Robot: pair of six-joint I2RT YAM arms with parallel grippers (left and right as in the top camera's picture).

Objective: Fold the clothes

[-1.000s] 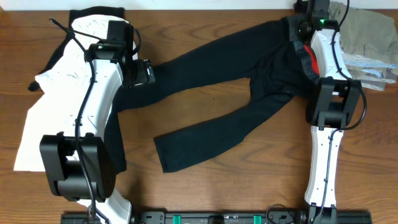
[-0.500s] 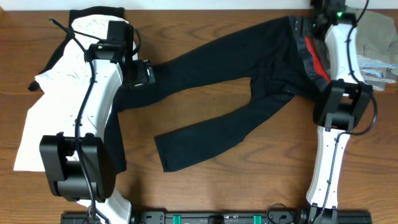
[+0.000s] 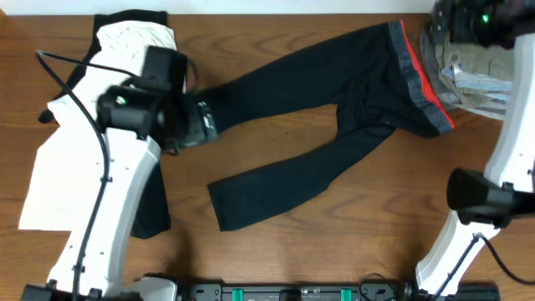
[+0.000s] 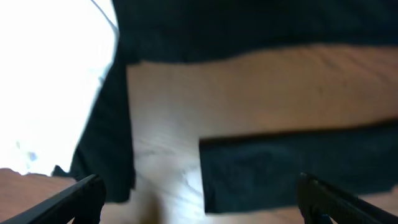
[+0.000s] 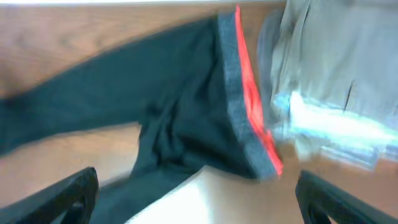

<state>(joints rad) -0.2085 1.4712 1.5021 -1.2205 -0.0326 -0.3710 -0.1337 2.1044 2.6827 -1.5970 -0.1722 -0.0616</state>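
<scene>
Claws on both arms are standing spread wide and gripping nothing: the left gripper is hovering by the left end of the upper pant leg, and the right gripper is hanging over the far right corner. The black pants are lying flat across the middle of the wooden table, legs splaying leftward. A white garment is lying at the left. Khaki garments are sitting just beside the grey, red-edged waistband.
</scene>
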